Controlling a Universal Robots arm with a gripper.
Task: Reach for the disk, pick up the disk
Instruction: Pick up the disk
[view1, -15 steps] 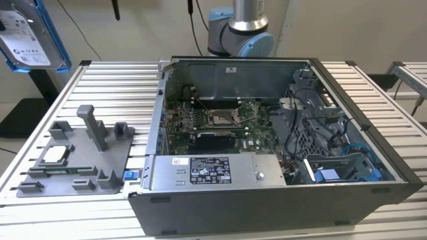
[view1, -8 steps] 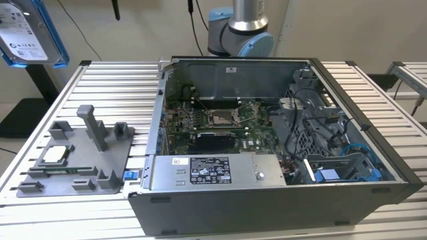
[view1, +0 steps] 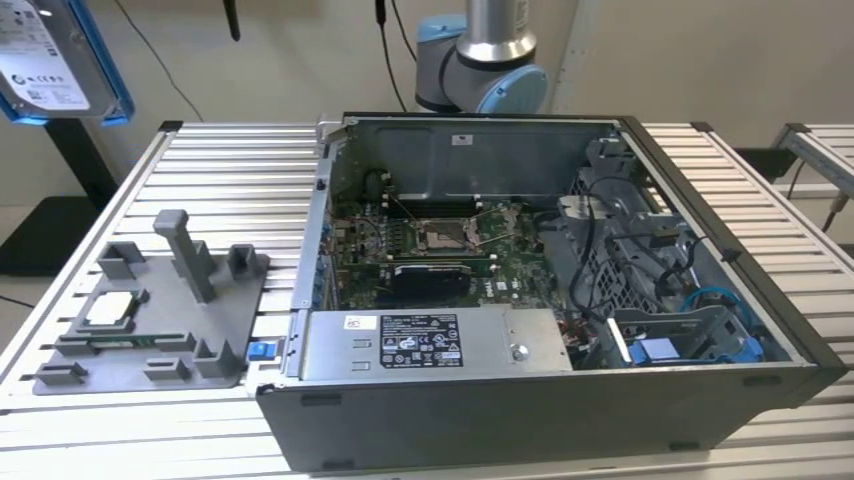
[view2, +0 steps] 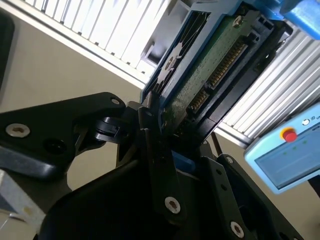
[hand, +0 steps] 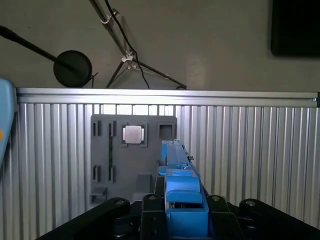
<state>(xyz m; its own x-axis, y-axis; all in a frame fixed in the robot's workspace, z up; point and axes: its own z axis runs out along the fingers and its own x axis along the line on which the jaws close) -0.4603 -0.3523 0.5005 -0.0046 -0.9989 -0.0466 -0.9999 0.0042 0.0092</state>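
The disk (view1: 54, 60) hangs high at the exterior view's left, well above the slatted table (view1: 227, 170); its white label and blue frame show. In the second wrist view the disk (view2: 210, 65) shows its green circuit board and connector pins, with black fingers (view2: 150, 130) pressed against its sides. My gripper (view2: 175, 127) is shut on it. In the first wrist view the disk (hand: 177, 170) is seen edge-on as a blue frame rising out of the gripper (hand: 182, 212).
An open computer case (view1: 534, 300) fills the table's middle. A grey fixture plate (view1: 147, 310) with a small square chip (view1: 114, 307) lies at the exterior view's left. The arm's base (view1: 481, 70) stands behind the case. A pendant (view2: 280, 160) sits nearby.
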